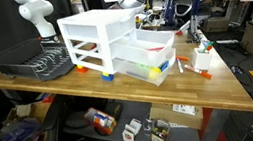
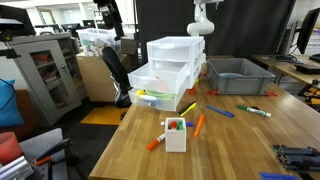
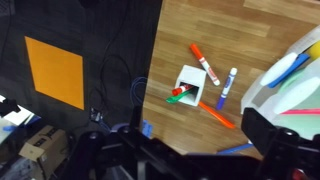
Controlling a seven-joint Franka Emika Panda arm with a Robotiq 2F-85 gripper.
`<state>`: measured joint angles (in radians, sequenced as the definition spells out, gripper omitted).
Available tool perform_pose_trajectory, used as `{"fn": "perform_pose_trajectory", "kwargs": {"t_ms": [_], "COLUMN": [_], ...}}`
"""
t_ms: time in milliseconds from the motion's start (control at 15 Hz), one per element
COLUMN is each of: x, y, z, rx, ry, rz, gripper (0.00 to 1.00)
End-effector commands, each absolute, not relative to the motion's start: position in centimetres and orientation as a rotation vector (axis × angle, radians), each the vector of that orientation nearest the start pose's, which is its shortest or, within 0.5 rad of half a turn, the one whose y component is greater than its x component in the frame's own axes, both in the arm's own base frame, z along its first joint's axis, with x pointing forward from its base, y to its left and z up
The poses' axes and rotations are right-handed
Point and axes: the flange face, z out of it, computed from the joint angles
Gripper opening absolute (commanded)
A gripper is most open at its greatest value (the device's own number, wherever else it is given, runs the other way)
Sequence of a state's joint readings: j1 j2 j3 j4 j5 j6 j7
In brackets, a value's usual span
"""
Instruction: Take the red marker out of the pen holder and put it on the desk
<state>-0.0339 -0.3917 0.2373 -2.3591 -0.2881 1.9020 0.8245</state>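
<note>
Here's the slim red marker with whitish sections (image 3: 205, 64), flat on the big light-brown wooden desk (image 3: 200, 30), slanting just beside the small white cup-like pen holder (image 3: 195, 78), though from here I can't say whether they touch. In the holder, one red tip and one green tip show at the rim. Close on the other side of the marker lies a short blue-and-white marker (image 3: 227, 88). Below that is a plain orange-red stick (image 3: 216, 114), and farther along a blue pen (image 3: 237, 148). All are loose on the wood, none across the red marker. Beyond them stands the white plastic drawer unit (image 1: 102, 39), its lower drawers pulled out, with yellow and green bits in the bottom one. Past it, at the far end, are a black wire dish rack (image 1: 34, 62) and, in an exterior view, a grey plastic bin (image 2: 238, 72). Up high, the dark gripper (image 3: 185, 150) hangs well clear of the desk, fingers spread wide with nothing between them. An orange square (image 3: 55, 70) marks the floor off the desk's edge.
</note>
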Motion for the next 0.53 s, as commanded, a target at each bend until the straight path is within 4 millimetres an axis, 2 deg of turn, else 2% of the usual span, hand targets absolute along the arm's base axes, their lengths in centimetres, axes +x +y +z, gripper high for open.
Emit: {"fn": "perform_pose_trajectory", "kwargs": {"t_ms": [0, 133, 467], "x": [42.0, 42.3, 42.4], "y": [6.3, 5.8, 5.8], "z": [45.8, 44.0, 44.3], "rx": [-3.354, -3.34, -3.331], "ry": [1.022, 1.119, 1.136], "rz": [-0.149, -0.096, -0.112], "gripper": [1.0, 1.0, 1.0]}}
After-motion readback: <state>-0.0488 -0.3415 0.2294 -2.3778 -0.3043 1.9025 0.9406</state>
